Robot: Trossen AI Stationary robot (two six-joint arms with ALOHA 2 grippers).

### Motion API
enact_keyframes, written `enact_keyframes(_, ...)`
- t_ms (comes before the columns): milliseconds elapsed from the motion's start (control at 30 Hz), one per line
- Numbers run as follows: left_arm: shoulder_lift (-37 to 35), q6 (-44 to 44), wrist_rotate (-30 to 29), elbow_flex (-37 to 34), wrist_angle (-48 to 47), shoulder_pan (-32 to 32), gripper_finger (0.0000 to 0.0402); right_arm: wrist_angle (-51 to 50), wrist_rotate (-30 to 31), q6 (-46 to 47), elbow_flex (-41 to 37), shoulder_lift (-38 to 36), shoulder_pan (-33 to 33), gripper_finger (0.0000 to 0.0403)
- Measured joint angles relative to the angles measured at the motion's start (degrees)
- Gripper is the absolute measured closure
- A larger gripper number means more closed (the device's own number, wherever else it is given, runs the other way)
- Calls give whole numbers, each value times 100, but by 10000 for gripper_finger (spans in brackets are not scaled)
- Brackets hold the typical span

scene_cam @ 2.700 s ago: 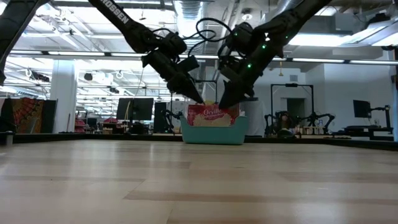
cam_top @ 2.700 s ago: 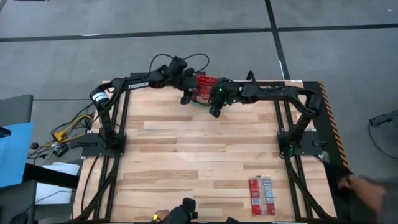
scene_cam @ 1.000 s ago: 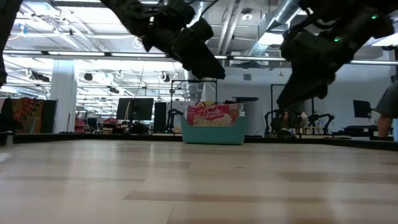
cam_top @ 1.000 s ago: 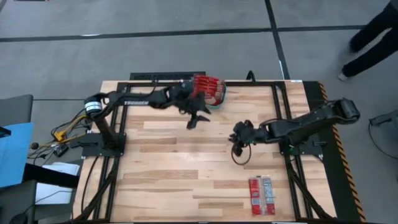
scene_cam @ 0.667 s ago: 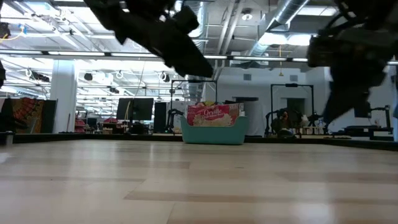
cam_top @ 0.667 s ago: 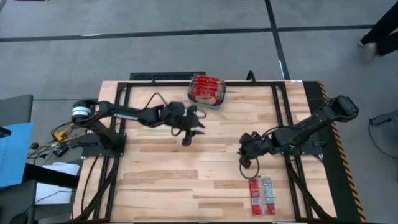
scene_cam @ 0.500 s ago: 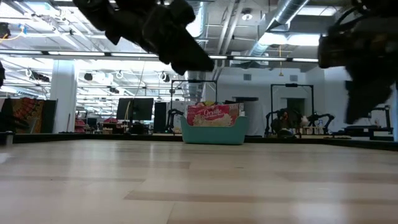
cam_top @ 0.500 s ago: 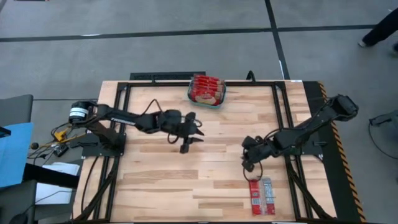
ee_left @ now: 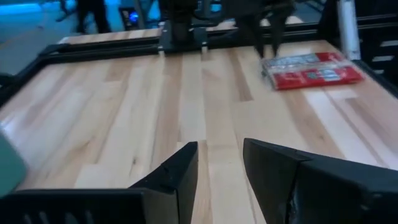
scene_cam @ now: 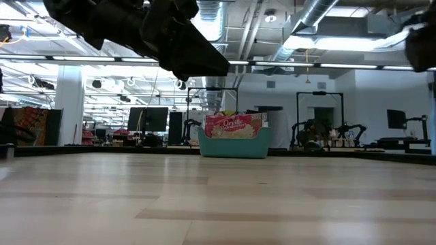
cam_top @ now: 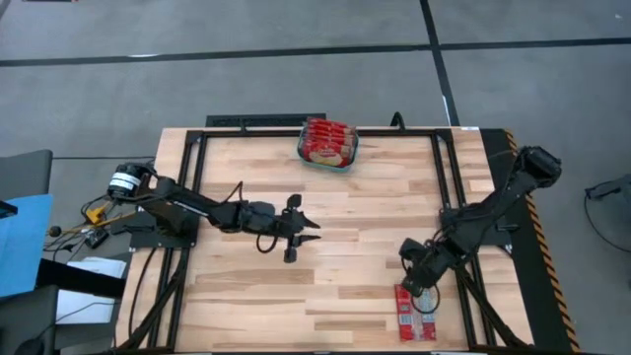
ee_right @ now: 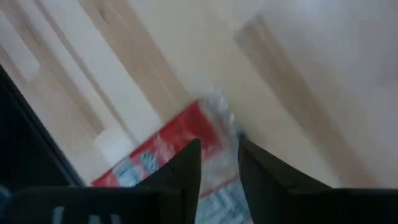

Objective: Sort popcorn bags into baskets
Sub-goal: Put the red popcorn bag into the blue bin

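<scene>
The teal basket (cam_top: 328, 158) stands near the table's far edge, with several red popcorn bags (cam_top: 327, 140) standing upright in it; the low view shows the basket (scene_cam: 233, 145) and a bag front (scene_cam: 233, 124). One more red bag (cam_top: 415, 312) lies flat near the near right corner, and it also shows in the left wrist view (ee_left: 311, 67). My right gripper (cam_top: 420, 283) hangs open over that bag's far end (ee_right: 163, 155); I cannot tell whether it touches. My left gripper (cam_top: 299, 233) is open over the table's middle, holding nothing.
Bare wooden boards lie between the basket and the loose bag. Black frame rails (cam_top: 449, 187) and the arm bases run along the left and right sides. Yellow-black tape marks the right edge (cam_top: 527, 197).
My left gripper has drawn back from beside the basket toward the table's middle. My right gripper has travelled from the middle toward the near right corner and now stands over the loose bag. The bags have not moved.
</scene>
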Motion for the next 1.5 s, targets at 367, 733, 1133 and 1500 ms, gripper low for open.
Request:
enact_keyframes(367,0,-26,-783,0,-790,-220,282,-71,-738,2159,0,649,398,149)
enact_keyframes(733,0,-522,-1474,0,-1983,-218,282,1190,-1184,2371,39,1833,276,144)
enact_keyframes(1133,0,-340,-1618,0,-2021,-202,282,1370,1377,277,-13,1873,-1474,377)
enact_keyframes(1500,0,-6,-1786,0,-1507,132,282,2425,2331,-3456,270,573,-2229,378)
